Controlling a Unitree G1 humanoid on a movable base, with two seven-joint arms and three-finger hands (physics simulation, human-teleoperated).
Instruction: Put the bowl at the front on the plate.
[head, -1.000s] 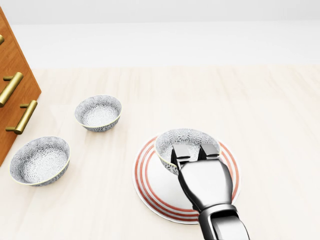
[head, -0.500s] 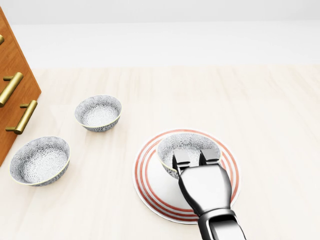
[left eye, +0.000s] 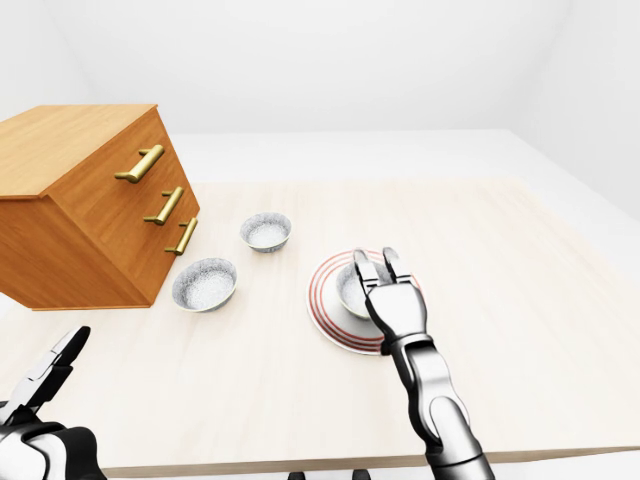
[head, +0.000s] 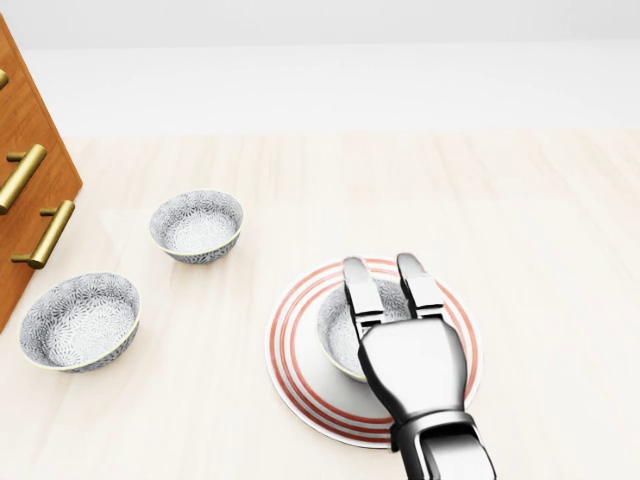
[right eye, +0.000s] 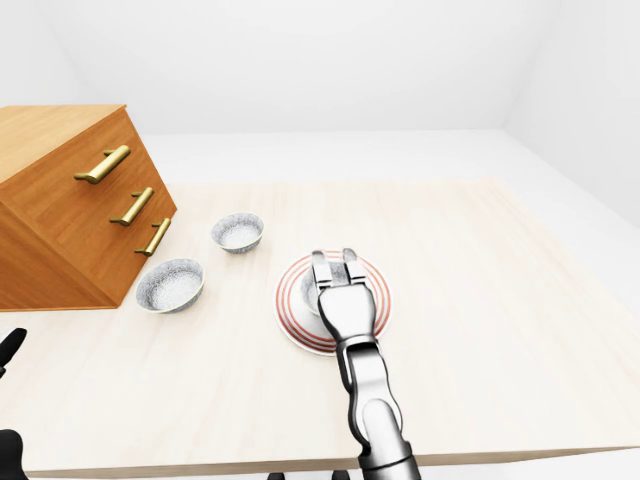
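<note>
A patterned grey bowl (head: 336, 336) sits upright on the white plate with red rings (head: 292, 345), a little above the plate's middle in the head view. My right hand (head: 382, 272) lies over the bowl's right half and hides it. Its fingers (head: 357, 285) point straight out past the far rim, open and not curled round the bowl. My left hand (left eye: 52, 372) shows at the bottom left of the left-eye view, low beside the table's near corner, fingers spread with nothing in them.
Two more patterned bowls stand left of the plate: one (head: 197, 226) higher up, one (head: 80, 320) lower, near the wooden drawer chest (left eye: 90, 200) with brass handles. The light wooden table (head: 540, 250) stretches away to the right of the plate.
My right hand's fingers have straightened and come off the bowl's rim. The bowl has settled slightly lower on the plate. The camera and the other bowls have not moved.
</note>
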